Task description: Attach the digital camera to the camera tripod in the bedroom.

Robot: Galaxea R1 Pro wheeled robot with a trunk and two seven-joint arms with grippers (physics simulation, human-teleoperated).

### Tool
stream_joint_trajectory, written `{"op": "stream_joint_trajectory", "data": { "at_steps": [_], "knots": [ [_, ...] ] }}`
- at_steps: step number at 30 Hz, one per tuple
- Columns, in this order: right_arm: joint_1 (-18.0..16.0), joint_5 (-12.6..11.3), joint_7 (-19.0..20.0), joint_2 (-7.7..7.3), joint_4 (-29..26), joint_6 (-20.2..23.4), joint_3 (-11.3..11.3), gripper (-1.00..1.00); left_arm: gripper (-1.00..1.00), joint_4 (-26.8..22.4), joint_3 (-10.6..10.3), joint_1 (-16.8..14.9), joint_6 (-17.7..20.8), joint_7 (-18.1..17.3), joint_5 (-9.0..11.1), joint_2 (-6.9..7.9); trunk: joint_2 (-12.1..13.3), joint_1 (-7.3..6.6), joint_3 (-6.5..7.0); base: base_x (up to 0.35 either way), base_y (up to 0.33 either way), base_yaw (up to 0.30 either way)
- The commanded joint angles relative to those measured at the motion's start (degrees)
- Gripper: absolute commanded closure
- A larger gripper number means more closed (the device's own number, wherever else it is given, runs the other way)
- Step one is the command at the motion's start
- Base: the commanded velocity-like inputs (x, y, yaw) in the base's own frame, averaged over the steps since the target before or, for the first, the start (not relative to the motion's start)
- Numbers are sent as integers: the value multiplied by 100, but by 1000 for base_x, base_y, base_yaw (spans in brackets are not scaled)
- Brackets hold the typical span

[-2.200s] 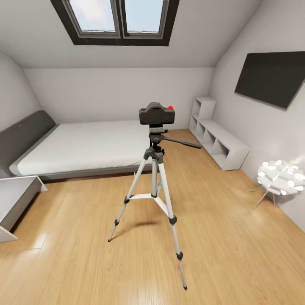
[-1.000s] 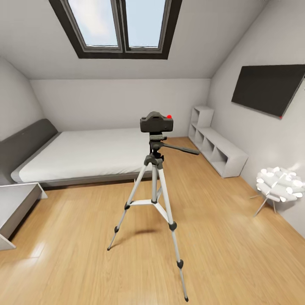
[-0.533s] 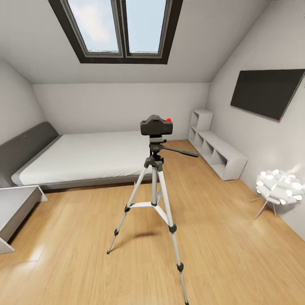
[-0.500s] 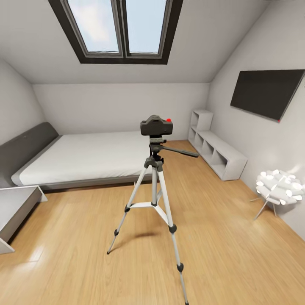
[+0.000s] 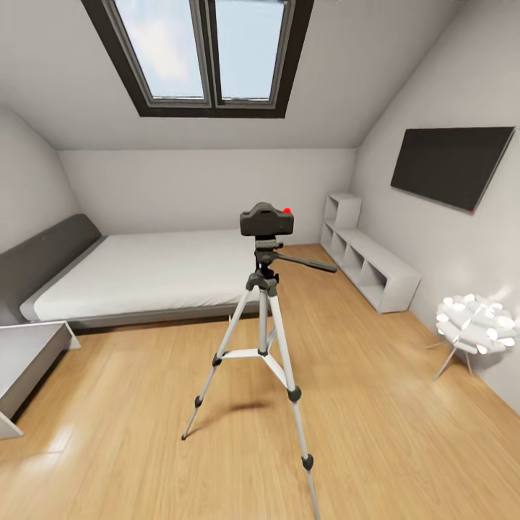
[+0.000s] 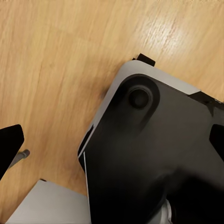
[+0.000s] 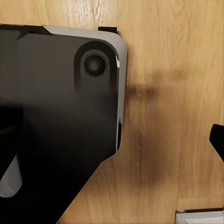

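Bed (image 5: 144, 271): white mattress on a grey frame, along the back wall under the skylight (image 5: 198, 50).
Camera (image 5: 267, 219): black, red button on top, sitting upright on the tripod head, mid-room.
Tripod (image 5: 261, 339): three silver legs spread on the wood floor (image 5: 375, 433), pan handle pointing right.
Shelf (image 5: 368, 260): white cubes along the right wall, below the black TV (image 5: 451, 165).
Lamp (image 5: 477, 325): white, low, near the right wall.
Left tool (image 6: 9, 147): two dark fingertips wide apart at the side edges, over the floor and the robot's black base (image 6: 154, 158); open.
Right tool (image 7: 218, 139): one dark fingertip at the edge; state cannot be told.
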Motion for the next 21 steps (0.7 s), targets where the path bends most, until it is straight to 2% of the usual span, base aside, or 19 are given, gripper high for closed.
{"op": "stream_joint_trajectory", "data": {
  "at_steps": [1,21],
  "knots": [
    [-9,49,12,-3,19,-36,-33,-100,-100,-8,-49,-2,-8,27,45,1,-11,3,-2,0,0,0],
    [-9,41,11,-10,19,-44,-33,-100,-100,29,-51,-3,6,20,61,0,-11,3,185,0,0,0]
  ]
}}
